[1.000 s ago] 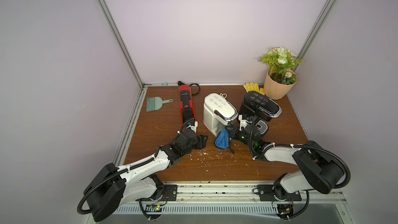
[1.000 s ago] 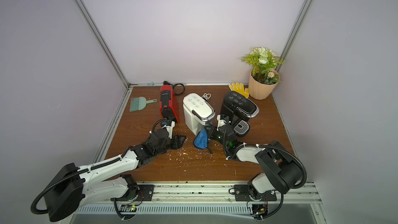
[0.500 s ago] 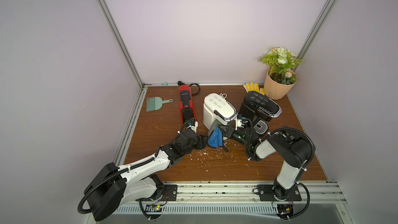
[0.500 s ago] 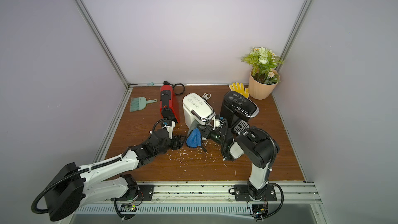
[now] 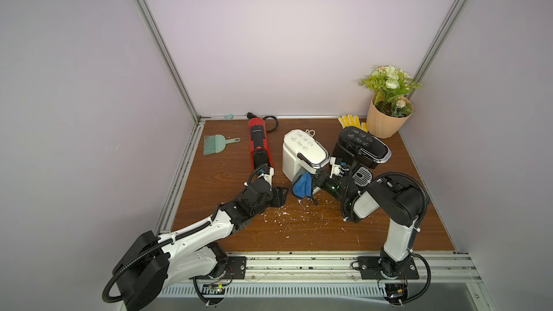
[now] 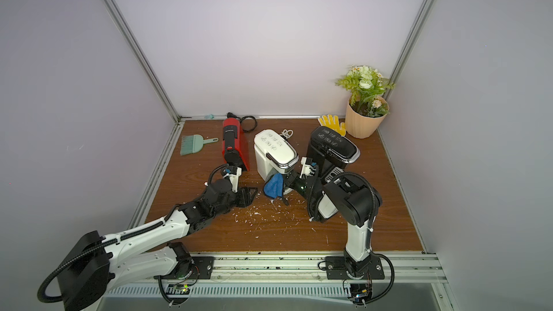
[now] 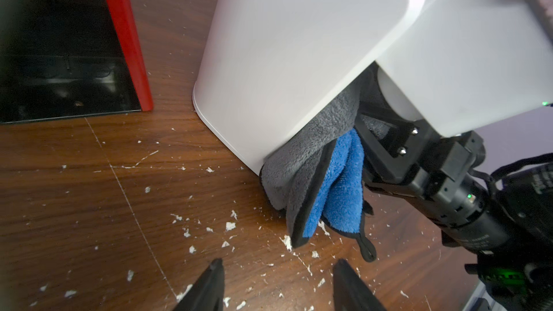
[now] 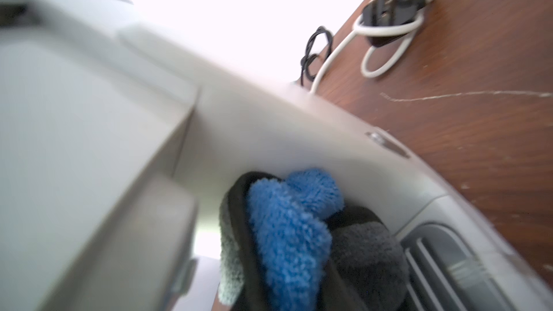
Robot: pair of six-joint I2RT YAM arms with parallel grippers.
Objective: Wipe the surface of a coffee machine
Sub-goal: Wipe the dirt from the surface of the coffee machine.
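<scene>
The white coffee machine point(image 5: 302, 154) point(image 6: 273, 154) stands mid-table. A blue and grey cloth point(image 5: 302, 185) point(image 6: 273, 187) is pressed against its lower front, under the brew head, with my right gripper point(image 5: 313, 182) point(image 6: 286, 181) shut on it. The left wrist view shows the cloth point(image 7: 329, 181) bunched against the machine's white wall point(image 7: 299, 55). In the right wrist view the cloth point(image 8: 287, 228) hides the jaws and touches the machine point(image 8: 89, 115). My left gripper point(image 5: 279, 200) point(image 7: 278, 264) rests low on the table just left of the cloth, open and empty.
A red coffee machine point(image 5: 258, 142) lies left of the white one and a black one point(image 5: 362, 148) stands to its right. A green brush point(image 5: 215, 145), yellow glove point(image 5: 350, 121) and flower pot point(image 5: 387, 118) sit at the back. White crumbs point(image 5: 287, 213) litter the table's middle.
My right gripper has shifted the cloth slightly left and partly back at the white machine's front, and its elbow has risen. The left arm has stayed put.
</scene>
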